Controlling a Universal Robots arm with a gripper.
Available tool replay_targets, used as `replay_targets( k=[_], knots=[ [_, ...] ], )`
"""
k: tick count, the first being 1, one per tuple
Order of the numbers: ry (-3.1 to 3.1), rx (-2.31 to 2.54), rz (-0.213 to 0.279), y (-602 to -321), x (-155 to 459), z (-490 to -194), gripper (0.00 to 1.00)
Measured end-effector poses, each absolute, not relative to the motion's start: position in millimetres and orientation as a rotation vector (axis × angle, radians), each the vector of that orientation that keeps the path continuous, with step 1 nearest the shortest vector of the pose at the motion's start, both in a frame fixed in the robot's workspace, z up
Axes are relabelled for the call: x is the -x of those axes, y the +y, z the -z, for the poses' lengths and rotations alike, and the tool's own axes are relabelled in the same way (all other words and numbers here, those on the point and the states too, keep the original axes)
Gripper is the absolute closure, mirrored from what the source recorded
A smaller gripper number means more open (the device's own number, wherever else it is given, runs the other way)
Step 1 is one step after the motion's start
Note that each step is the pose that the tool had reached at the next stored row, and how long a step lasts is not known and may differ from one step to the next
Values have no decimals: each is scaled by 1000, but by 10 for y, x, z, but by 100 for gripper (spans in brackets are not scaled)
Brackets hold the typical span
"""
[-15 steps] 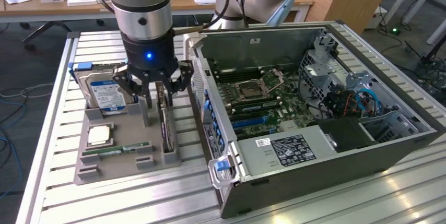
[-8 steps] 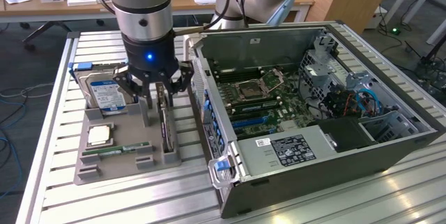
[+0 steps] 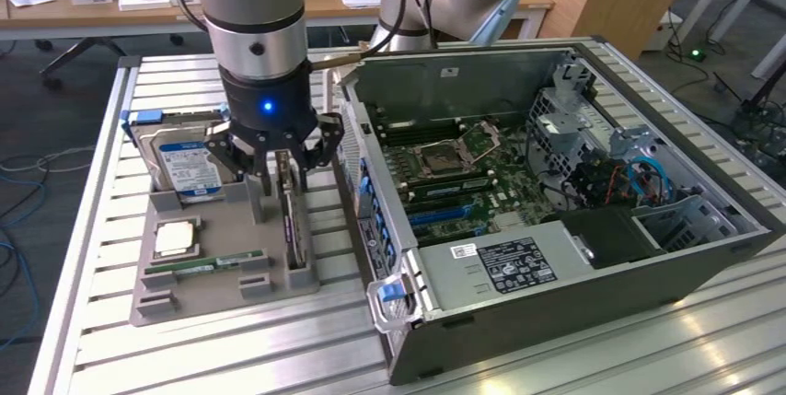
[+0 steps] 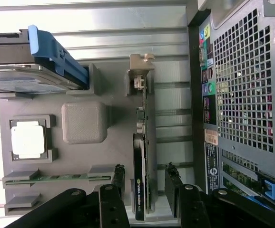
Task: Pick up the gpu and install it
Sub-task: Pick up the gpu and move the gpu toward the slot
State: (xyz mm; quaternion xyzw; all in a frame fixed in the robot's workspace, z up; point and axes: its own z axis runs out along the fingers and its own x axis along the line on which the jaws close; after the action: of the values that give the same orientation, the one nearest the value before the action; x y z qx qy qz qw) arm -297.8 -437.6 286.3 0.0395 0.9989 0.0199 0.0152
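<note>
Slatted metal counter (image 3: 92, 340) carries two items. Toward the counter's edge at the exterior view's left lies a grey parts tray (image 3: 221, 289). In the tray's far corner on that side a silver hard drive (image 3: 184, 169) with a blue-and-white label stands on edge in a blue carrier; in the wrist view the hard drive (image 4: 33, 78) sits beside a raised grey block of the tray (image 4: 85, 122). Nearer the counter's front edge a square processor (image 3: 176, 238) lies flat in its pocket, and just in front of it a narrow green memory stick (image 3: 202, 266) rests between two small holders; wrist view confirms the processor (image 4: 28, 141) and the memory stick (image 4: 56, 178) seated apart from each other. Along the tray's side facing the computer case, the gpu (image 3: 293, 229) stands on its long edge in a slotted holder, not yet lifted. In the wrist view the gpu (image 4: 140, 156) runs lengthwise, with its pale metal bracket (image 4: 141, 71) at the end away from the gripper. The gripper (image 3: 280, 172) hangs directly over the card on the arm (image 3: 252, 8), blue light lit. Wrist view shows the gripper (image 4: 145, 167) apart, its fingers (image 4: 120, 178) astride the card, one on each side, with a visible gap to each face. Toward the counter's edge at the exterior view's right lies the computer case (image 3: 516, 266), side panel off, motherboard (image 3: 455, 174) exposed; the case's perforated rear panel (image 4: 242, 85) faces the tray.
</note>
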Motion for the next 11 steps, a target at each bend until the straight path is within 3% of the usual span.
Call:
replay_targets(
  k=[11],
  knots=[
    [3107,-123,-63,-4375,2977,-2835,53]
  ],
)
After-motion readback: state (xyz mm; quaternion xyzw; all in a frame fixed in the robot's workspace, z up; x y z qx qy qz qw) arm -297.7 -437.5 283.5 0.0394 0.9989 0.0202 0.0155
